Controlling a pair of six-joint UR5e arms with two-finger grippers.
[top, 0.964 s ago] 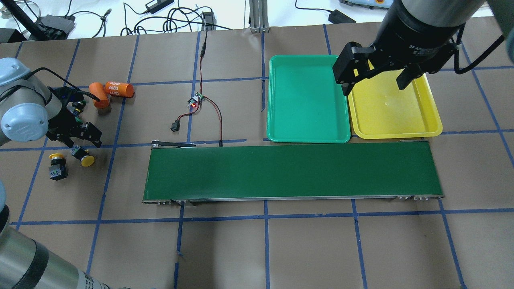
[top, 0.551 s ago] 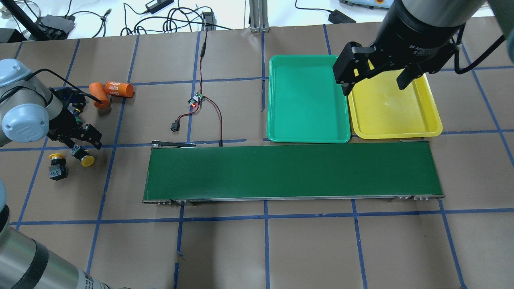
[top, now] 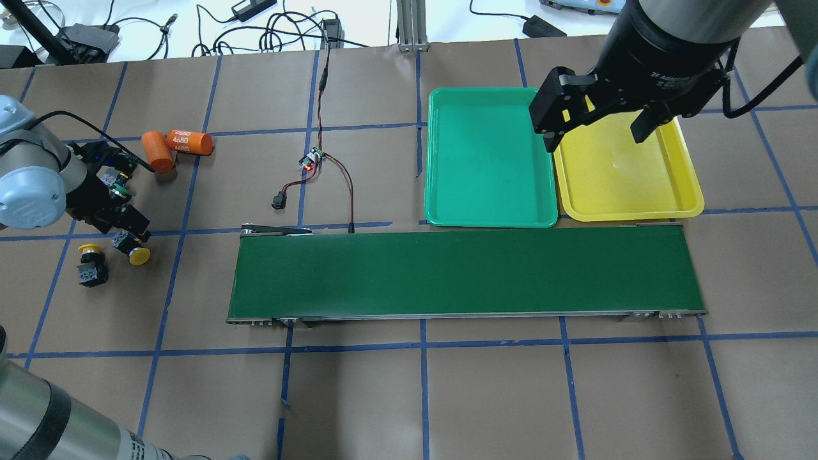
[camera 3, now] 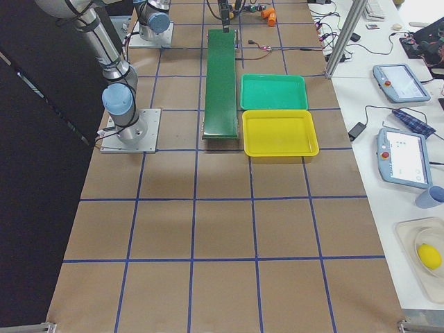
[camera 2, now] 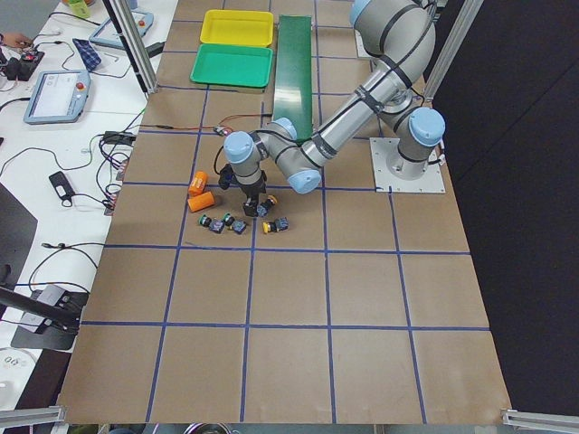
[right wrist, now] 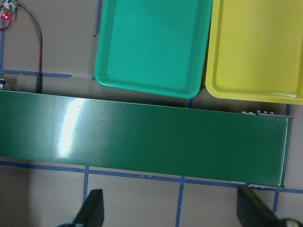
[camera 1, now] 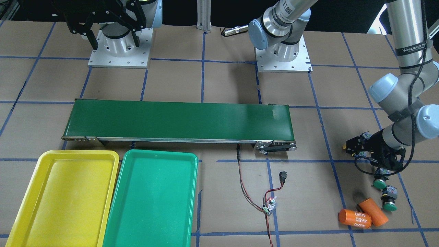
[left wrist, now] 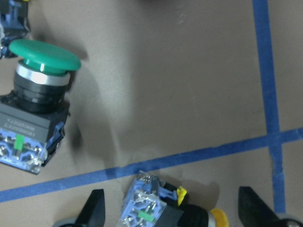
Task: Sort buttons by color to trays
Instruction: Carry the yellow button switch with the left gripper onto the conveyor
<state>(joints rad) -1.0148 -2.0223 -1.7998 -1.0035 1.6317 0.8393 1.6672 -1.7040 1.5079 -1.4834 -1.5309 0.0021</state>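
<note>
The left gripper hangs low at the worktop's left end. Its jaws are spread wide on either side of a yellow button but not closed on it. A green button lies near. The right gripper, also wide open and holding nothing, hovers high over the dark-green conveyor belt.

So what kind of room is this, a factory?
Probably a robotics lab, not a factory: two grey robot arms bolted to a brown paper-covered table taped in a blue grid, a short dark-green conveyor belt, and touchscreen control pendants on a white side bench.
</note>
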